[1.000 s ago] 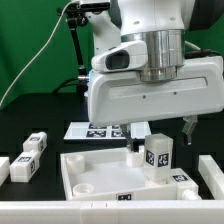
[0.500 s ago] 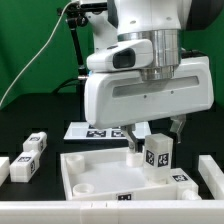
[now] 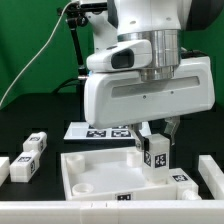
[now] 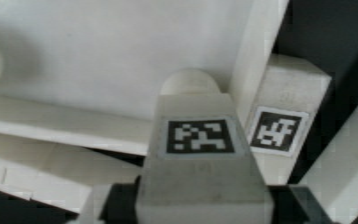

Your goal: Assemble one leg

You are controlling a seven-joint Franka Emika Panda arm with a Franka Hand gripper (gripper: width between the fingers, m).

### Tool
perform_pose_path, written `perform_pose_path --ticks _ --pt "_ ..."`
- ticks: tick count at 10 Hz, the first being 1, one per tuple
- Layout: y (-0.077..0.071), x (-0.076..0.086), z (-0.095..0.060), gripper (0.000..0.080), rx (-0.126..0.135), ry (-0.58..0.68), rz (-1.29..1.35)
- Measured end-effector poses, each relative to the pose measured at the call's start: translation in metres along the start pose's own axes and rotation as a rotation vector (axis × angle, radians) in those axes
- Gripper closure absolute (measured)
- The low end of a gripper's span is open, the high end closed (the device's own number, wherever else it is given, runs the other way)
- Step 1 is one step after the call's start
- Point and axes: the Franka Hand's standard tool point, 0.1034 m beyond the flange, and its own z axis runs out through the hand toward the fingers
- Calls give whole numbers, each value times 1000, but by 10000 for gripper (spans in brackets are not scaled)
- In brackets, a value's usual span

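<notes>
White and rimmed like a shallow tray, the panel point(image 3: 75, 170) lies on the black table point(image 3: 50, 125) in the exterior view. It holds 1 leg point(image 3: 157, 155), which stands upright in the near corner on the exterior view's right with 2 tagged faces showing. The gripper point(image 3: 157, 133) hangs straight above the leg, its 2 dark fingers point(image 3: 143, 132) flanking the leg's top; they press on it. Outside the panel, on the exterior view's left, spare legs point(image 3: 35, 146) lie near each other. The marker board point(image 3: 92, 130) lies flat behind the panel. In the wrist view the leg point(image 4: 202, 150) fills the middle, its tag facing the camera, with the panel point(image 4: 256, 50) white behind it. A 2nd tag point(image 4: 279, 130) sits on a white face just beside the leg, and the jaw gap cannot be seen.
</notes>
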Motion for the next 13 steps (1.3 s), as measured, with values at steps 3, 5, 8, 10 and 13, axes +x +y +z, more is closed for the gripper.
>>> perform_pose_path --ticks 3,5,8,10,13 --pt "0 0 0 516 2 0 181" --pt "-2 1 0 515 1 4 344" --pt "-11 6 2 515 11 35 685" --pt "-16 13 3 515 51 59 996" --pt "-34 16 4 515 86 26 1460"
